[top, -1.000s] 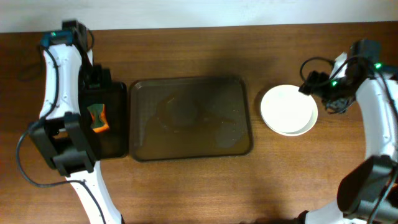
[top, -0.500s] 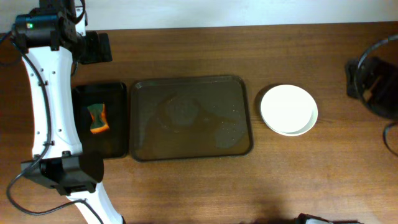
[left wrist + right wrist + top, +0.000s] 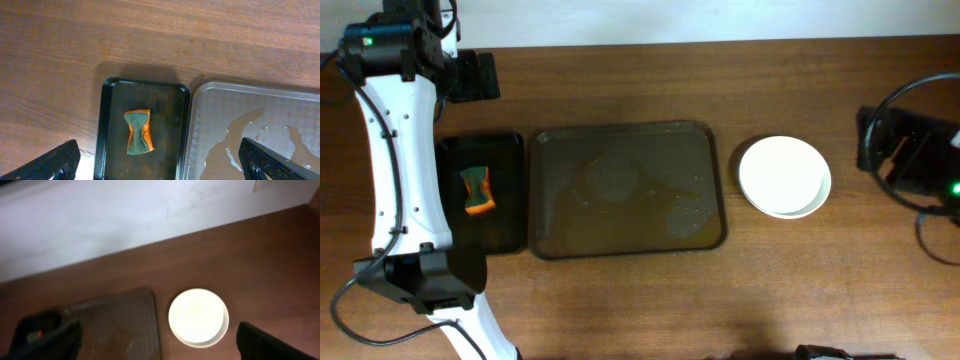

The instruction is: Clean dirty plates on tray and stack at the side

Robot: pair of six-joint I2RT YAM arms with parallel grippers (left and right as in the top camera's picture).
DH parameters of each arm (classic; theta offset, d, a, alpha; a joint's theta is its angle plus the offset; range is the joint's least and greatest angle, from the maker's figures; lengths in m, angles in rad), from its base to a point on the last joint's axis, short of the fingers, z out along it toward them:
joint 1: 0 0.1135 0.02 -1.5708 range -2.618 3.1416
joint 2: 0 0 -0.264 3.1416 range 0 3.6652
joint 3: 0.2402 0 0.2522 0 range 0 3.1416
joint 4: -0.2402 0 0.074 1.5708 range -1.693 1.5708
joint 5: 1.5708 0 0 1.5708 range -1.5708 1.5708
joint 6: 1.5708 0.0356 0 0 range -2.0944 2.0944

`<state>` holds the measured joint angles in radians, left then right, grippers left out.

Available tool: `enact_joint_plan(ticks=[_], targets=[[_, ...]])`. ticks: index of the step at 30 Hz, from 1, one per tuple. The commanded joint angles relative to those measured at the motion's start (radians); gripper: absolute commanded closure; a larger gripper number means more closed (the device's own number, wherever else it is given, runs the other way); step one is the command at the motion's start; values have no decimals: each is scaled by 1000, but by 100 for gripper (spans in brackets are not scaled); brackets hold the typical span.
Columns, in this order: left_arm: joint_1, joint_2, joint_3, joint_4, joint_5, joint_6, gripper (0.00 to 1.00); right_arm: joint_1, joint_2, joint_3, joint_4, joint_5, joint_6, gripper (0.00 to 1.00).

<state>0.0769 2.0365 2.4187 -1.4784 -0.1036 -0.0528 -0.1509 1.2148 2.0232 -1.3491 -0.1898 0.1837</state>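
Note:
The plates [image 3: 785, 177] sit stacked on the wooden table right of the tray; the top one is plain white, with a second rim showing under it. The stack also shows in the right wrist view [image 3: 198, 316]. The dark brown tray [image 3: 625, 235] holds no plates, only wet streaks [image 3: 235, 135]. My left gripper [image 3: 475, 75] is raised at the far left, open and empty, fingers wide apart [image 3: 55, 165]. My right gripper [image 3: 905, 150] is at the right edge, open and empty, well away from the stack.
A small black tray [image 3: 510, 200] lies left of the brown tray, with an orange and green sponge [image 3: 477, 190] in it, also seen in the left wrist view [image 3: 138, 131]. A pale wall runs along the table's far edge.
My left arm rose from over the black tray to the far left back. My right arm drew away from the plates to the right edge, then came slightly back into view.

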Motion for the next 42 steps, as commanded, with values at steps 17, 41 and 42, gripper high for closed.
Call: enact_joint_plan(ticks=[17, 41, 42], targets=[[2, 4, -2, 0, 7, 1, 0, 211, -906, -1719, 1379, 161, -11, 2], [2, 4, -2, 0, 7, 1, 0, 210, -1209, -2018, 1271, 165, -11, 2], [2, 4, -2, 0, 7, 1, 1, 210, -1209, -2018, 1271, 165, -11, 2]])
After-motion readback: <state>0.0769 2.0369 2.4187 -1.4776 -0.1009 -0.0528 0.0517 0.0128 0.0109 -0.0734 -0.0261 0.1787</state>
